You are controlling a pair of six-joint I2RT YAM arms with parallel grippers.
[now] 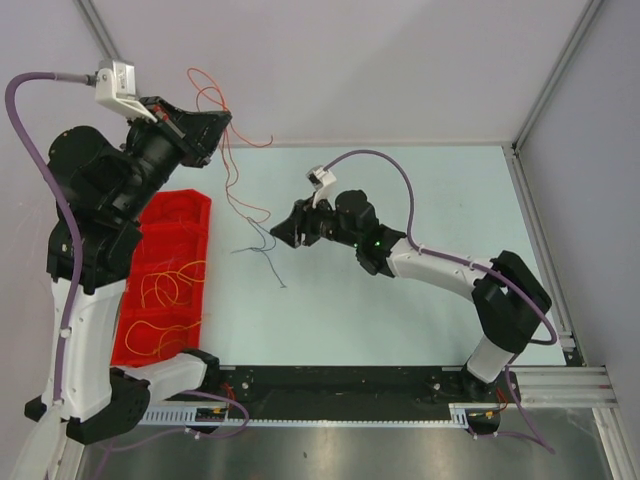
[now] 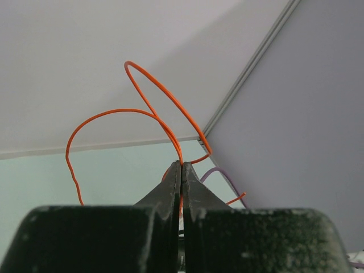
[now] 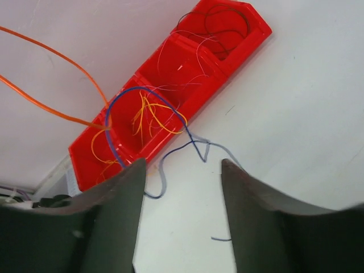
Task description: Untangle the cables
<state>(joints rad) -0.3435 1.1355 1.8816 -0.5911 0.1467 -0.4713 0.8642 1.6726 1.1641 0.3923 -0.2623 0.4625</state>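
Note:
My left gripper (image 1: pixel 222 122) is raised at the back left and shut on a thin orange cable (image 1: pixel 232 150), which loops above the fingertips in the left wrist view (image 2: pixel 151 108) and hangs down toward the table. A blue-purple cable (image 1: pixel 262 243) hangs in curls, tangled with the orange one; in the right wrist view (image 3: pixel 187 145) it hangs in front of the red bin and the table. My right gripper (image 1: pixel 280 232) is open and empty, right beside that cable; in its own view (image 3: pixel 183 165) the cable lies just beyond the fingertips.
A red bin (image 1: pixel 190 225) with several compartments stands at the left, holding orange and yellow cables (image 1: pixel 165 290); dark and pale cables (image 3: pixel 213 23) lie in its other compartments. White walls close the back and sides. A black rail runs along the near edge.

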